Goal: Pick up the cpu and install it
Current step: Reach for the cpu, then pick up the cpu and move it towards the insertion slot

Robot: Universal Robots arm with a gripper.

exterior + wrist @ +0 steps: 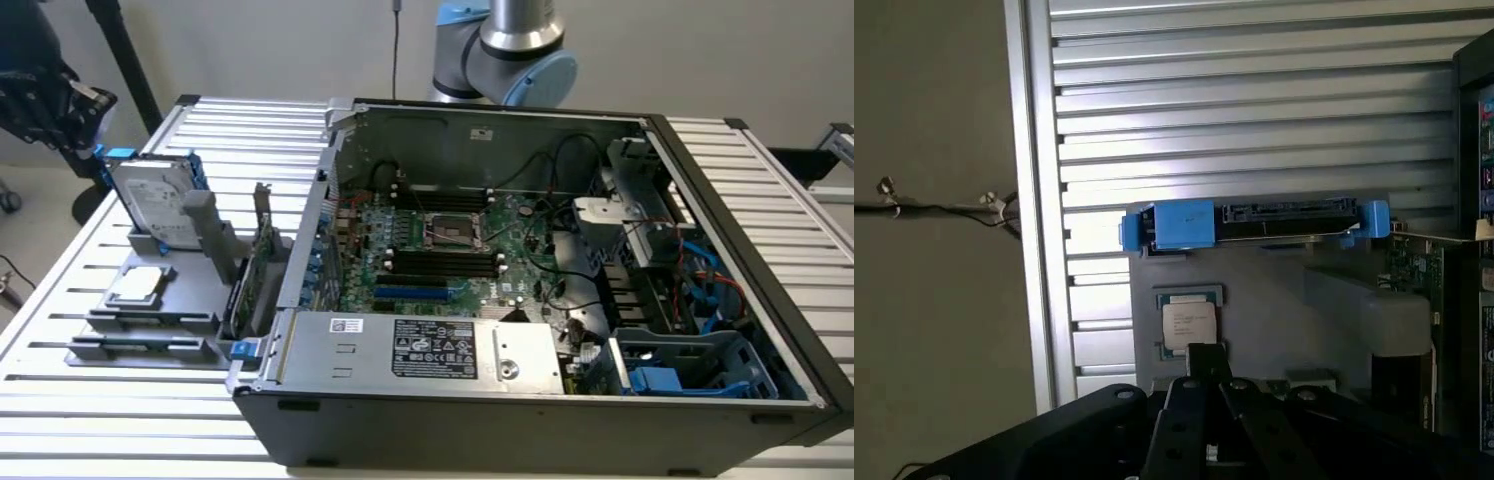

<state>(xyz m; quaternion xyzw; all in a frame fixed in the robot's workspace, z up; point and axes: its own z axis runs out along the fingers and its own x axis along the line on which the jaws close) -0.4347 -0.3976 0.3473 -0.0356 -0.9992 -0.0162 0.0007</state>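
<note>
The cpu (138, 287), a small square chip with a dull silver top, lies flat in a recess of the grey parts holder (160, 335) on the exterior view's left, beside the open computer case. In the wrist view the cpu (1189, 322) sits just beyond my gripper (1201, 362), whose black fingers are shut together with nothing between them. The gripper hangs above the holder, apart from the chip. The bare processor socket (454, 231) shows in the middle of the green motherboard.
A silver hard drive with blue rails (154, 205) stands upright at the holder's back (1254, 222). Expansion cards (254, 280) stand between holder and case wall. The slatted table's edge (1039, 250) runs close by. Black gear (47, 95) hangs at the exterior view's upper left.
</note>
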